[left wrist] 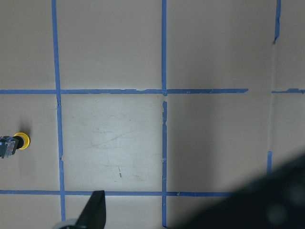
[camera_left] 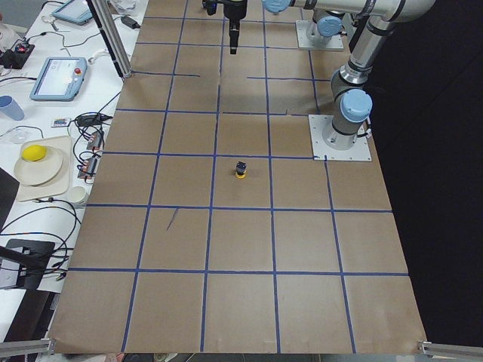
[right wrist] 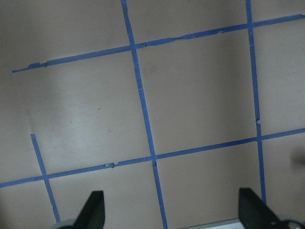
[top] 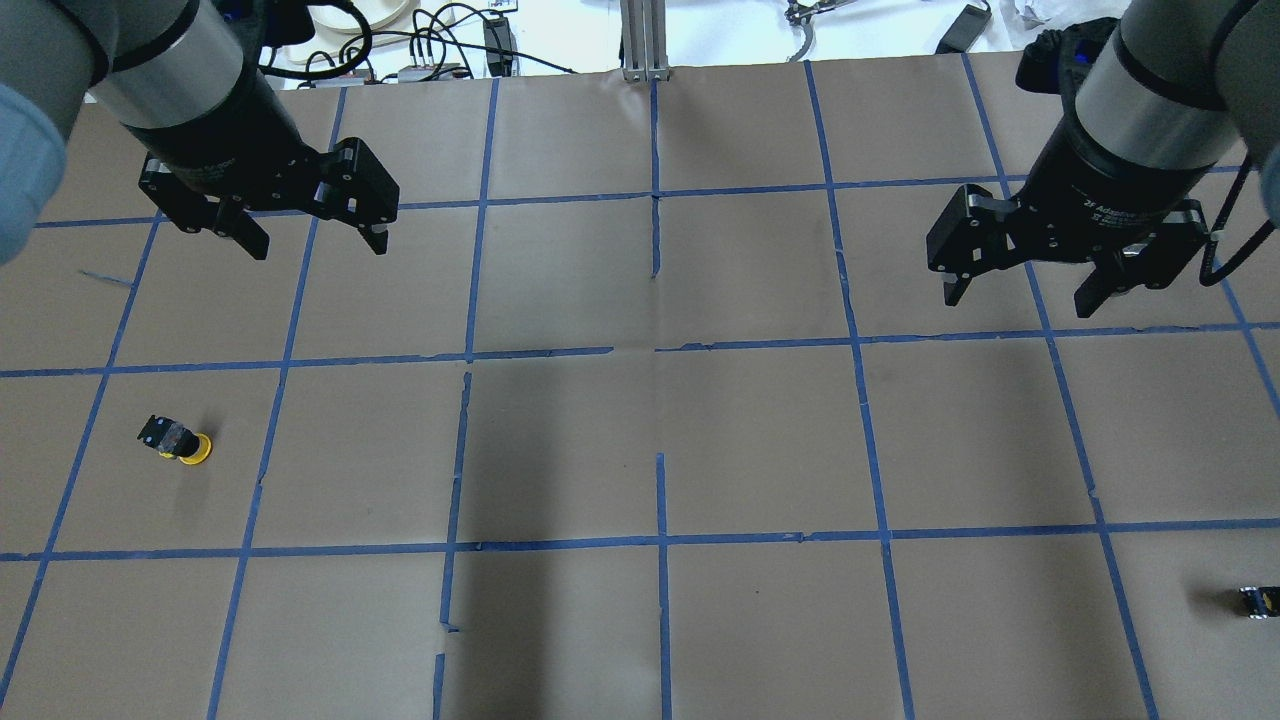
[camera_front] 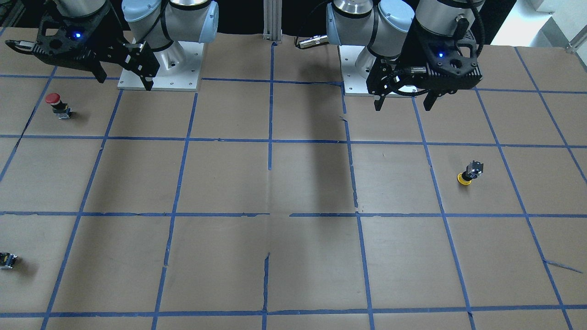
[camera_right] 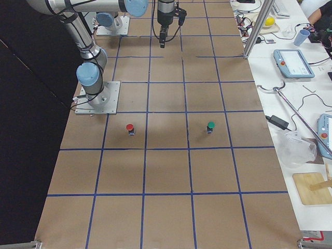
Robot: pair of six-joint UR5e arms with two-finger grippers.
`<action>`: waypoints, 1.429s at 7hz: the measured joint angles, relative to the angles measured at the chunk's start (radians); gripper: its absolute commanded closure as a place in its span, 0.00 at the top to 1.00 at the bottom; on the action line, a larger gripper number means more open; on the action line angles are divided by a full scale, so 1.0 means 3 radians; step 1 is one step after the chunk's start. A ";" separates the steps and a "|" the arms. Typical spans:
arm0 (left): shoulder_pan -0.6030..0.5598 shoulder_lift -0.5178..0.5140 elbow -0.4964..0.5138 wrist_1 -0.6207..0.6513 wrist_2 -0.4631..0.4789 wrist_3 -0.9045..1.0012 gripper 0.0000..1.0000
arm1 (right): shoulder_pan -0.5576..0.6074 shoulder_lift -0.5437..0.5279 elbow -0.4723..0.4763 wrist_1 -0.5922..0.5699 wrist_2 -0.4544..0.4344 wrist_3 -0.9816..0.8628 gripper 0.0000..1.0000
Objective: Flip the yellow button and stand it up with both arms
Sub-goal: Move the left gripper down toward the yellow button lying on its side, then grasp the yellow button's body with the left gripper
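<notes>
1. left gripper spread wide, empty; button looks cap-down, hence the flip, nearer the robot and outboard of it.
2. right gripper wide, empty, well apart, free to assist.

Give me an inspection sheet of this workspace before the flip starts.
Surface: brown table with a blue tape grid; the tape is broken in places.
Job's things: yellow button sits alone in a grid square on the left arm's side, seemingly resting on its cap with the body up.
Clutter: red button and green-capped button on the right arm's side.
Grippers: left pincer and right pincer are both open, empty and raised above the table.
Cables: black cable looped at the right wrist; loose cables beyond the far edge.
Surroundings: side bench with a tablet and a plate.
</notes>
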 measured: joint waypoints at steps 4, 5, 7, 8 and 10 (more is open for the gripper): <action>0.0176 0.0018 -0.0084 -0.0011 0.0033 0.0373 0.99 | 0.0000 -0.0006 0.0038 -0.0010 0.0002 -0.0003 1.00; 0.0431 -0.0004 -0.0198 0.0002 0.0042 0.0780 0.99 | 0.0001 -0.0007 0.0054 -0.0010 0.0005 -0.0003 1.00; 0.1136 -0.0146 -0.0640 0.0551 0.0045 0.1787 0.99 | 0.0001 -0.0009 0.0062 -0.0008 0.0008 -0.0003 1.00; 0.1471 -0.0271 -0.0874 0.1021 0.0044 0.2287 0.99 | 0.0000 -0.0011 0.0063 -0.0008 0.0007 -0.0003 1.00; 0.2056 -0.0592 -0.1159 0.1643 0.0020 0.3052 0.99 | -0.0003 -0.0009 0.0063 -0.0009 0.0006 -0.0002 1.00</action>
